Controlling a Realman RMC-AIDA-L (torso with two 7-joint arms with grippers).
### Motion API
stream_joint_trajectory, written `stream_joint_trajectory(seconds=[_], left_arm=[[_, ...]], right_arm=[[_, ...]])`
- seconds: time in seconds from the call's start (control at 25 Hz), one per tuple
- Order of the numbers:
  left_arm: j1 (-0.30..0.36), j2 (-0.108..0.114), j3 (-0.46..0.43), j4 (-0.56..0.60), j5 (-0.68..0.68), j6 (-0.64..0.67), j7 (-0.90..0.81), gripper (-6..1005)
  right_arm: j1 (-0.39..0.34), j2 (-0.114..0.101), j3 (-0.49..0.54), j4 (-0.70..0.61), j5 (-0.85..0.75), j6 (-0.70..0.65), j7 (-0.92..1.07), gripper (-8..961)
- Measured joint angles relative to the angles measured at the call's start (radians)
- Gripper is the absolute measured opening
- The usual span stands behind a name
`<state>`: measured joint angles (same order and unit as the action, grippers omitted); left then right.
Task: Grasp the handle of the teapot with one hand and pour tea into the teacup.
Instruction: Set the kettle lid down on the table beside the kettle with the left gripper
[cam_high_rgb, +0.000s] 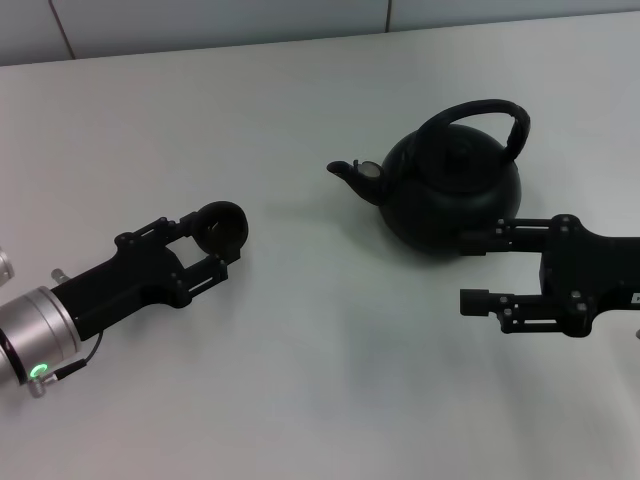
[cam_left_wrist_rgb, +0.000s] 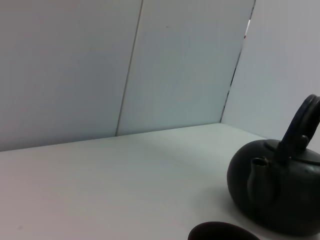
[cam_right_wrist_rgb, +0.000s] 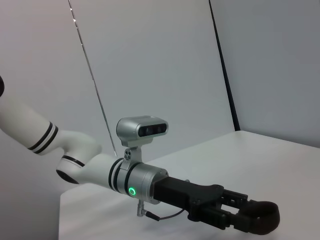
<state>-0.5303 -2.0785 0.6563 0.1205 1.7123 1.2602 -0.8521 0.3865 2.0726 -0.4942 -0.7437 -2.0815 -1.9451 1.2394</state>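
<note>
- Teapot (cam_high_rgb: 445, 195): upper right of centre in the head view, upright on the white table (cam_high_rgb: 320, 90). Glossy, rigid, round-bodied; we judge it heavy for its size, heavier if full, with slick walls offering no purchase.
- Handle (cam_high_rgb: 490, 112): thick black arch over the lid, joined at both sides. We rate its crown the only sound place to take hold; a grip off-centre would likely let the pot swing.
- Spout (cam_high_rgb: 350, 172): short, stubby, pointing toward frame left, toward the cup.
- Teacup (cam_high_rgb: 222, 225): left of centre, tiny and dark, well apart from the pot. We judge it light, easily tipped, probably brittle.
- Left gripper (cam_high_rgb: 222, 240): lower left, its fingers flanking the teacup; we take it as clasping the cup, though contact is hard to confirm from this angle.
- Right gripper (cam_high_rgb: 472, 270): lower right, released, its fingers spread, the upper one just in front of the pot's belly, below the handle.
- Obstacles: none between spout and cup; the right gripper must rise clear of the body to reach the arch.
- Tea: none visible.
</note>
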Motion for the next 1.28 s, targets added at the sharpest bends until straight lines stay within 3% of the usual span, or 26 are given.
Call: stream_joint_trajectory(seconds=[0.64, 1.28], left_arm=[[-0.034, 0.0, 0.009, -0.078, 0.001, -0.043, 0.073, 677], [-0.029, 0.0, 0.009, -0.077, 0.001, -0.085, 0.086, 715]], right_arm=[[0.008, 0.003, -0.004, 0.006, 0.0, -0.001, 0.001, 685], [0.021, 0.003, -0.001, 0.022, 0.0, -0.002, 0.017, 683]])
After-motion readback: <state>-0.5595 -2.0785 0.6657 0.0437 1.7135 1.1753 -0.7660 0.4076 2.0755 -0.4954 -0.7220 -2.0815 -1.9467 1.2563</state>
